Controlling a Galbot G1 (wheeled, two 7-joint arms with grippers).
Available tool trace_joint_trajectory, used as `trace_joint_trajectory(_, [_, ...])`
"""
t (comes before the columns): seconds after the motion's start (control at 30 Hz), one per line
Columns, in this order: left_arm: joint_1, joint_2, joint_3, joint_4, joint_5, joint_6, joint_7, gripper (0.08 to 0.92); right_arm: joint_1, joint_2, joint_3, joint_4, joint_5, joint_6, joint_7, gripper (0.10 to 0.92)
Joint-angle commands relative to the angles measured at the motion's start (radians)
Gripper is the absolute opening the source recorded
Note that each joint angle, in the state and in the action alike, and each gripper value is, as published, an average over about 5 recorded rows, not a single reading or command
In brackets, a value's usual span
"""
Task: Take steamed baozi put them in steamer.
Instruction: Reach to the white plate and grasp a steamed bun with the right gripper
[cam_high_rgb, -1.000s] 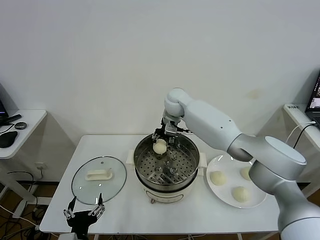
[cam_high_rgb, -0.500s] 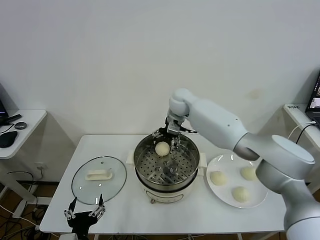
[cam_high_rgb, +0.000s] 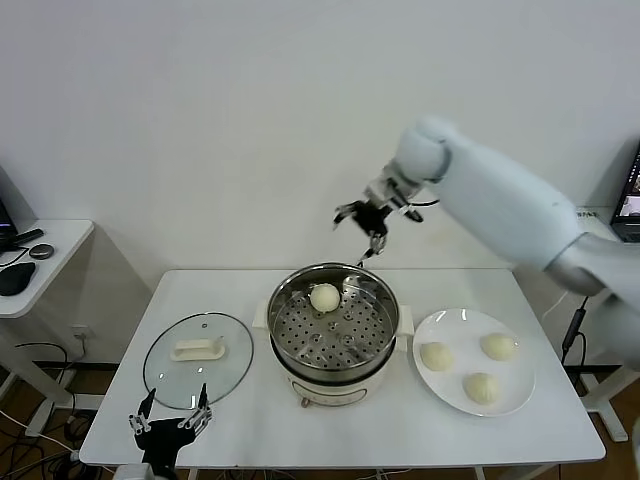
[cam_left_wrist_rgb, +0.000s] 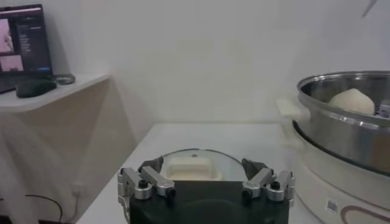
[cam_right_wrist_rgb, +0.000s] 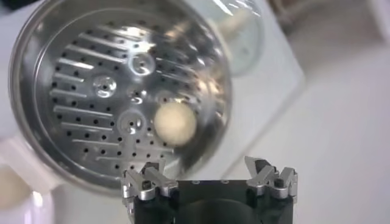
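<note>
One steamed baozi (cam_high_rgb: 324, 296) (cam_right_wrist_rgb: 175, 123) (cam_left_wrist_rgb: 351, 101) lies on the perforated tray at the far side of the steamer (cam_high_rgb: 290, 345) (cam_right_wrist_rgb: 42, 73) (cam_left_wrist_rgb: 341, 137), a shiny steel pot on a white base. Three more baozi (cam_high_rgb: 436, 355) (cam_high_rgb: 498, 346) (cam_high_rgb: 481, 388) rest on the white plate (cam_high_rgb: 515, 405) to its right. My right gripper (cam_high_rgb: 366, 216) (cam_right_wrist_rgb: 206, 175) hangs open and empty above and behind the steamer's far rim. My left gripper (cam_high_rgb: 168, 420) (cam_left_wrist_rgb: 206, 176) is parked open at the table's front left edge, in front of the lid.
A round glass lid (cam_high_rgb: 197, 358) (cam_left_wrist_rgb: 194, 164) with a white handle lies flat on the table left of the steamer. A side desk (cam_high_rgb: 30, 255) with dark items stands at far left. The wall is close behind the table.
My right gripper let go of the baozi inside the steamer, then rose up and to the right, out of the pot. The bun stays on the tray. The left arm has not moved.
</note>
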Motion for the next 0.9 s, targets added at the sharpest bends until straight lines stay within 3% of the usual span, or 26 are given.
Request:
trace_joint_trajectory(0.03, [-0.003, 0.008, 0.0, -0.001, -0.006, 0.003, 0.001, 0.823, 0.042, -0.155, -0.001, 0.049, 0.069, -0.384, -0.009, 0.823])
trace_joint_trajectory(0.27, [-0.013, 0.008, 0.004, -0.001, -0.011, 0.011, 0.003, 0.823, -0.037, -0.282, -0.042, 0.169, -0.009, -0.482, -0.058, 0.823])
trace_joint_trajectory(0.6, [0.003, 0.007, 0.004, -0.006, -0.015, 0.013, -0.001, 0.823, -0.306, -0.322, 0.044, 0.268, -0.112, -0.379, -0.024, 0.823])
trace_joint_trajectory(0.9, [0.031, 0.009, 0.01, -0.014, -0.006, 0.011, -0.003, 0.823, -0.552, -0.292, 0.187, 0.262, -0.227, -0.371, 0.02, 0.823])
